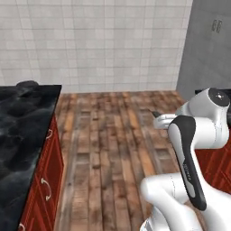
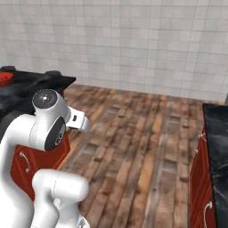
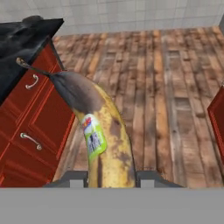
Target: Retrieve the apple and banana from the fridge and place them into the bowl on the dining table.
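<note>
End effector (image 3: 109,179) first: in the hand view we've got it clamped on the curved yellow banana with brown blotches and a green sticker (image 3: 101,140), dark stem poking out ahead over the plank floor, with red panelled drawers (image 3: 30,127) to one side.

Left base view shows our white arm (image 1: 198,135) folded up mid-room beside a black marble worktop (image 1: 22,131).

Right base view, a bit of glossy red bowl (image 2: 4,79) peeks in on the far worktop. So we'd say banana fetched, drop-off left; can't tell about the apple.
</note>
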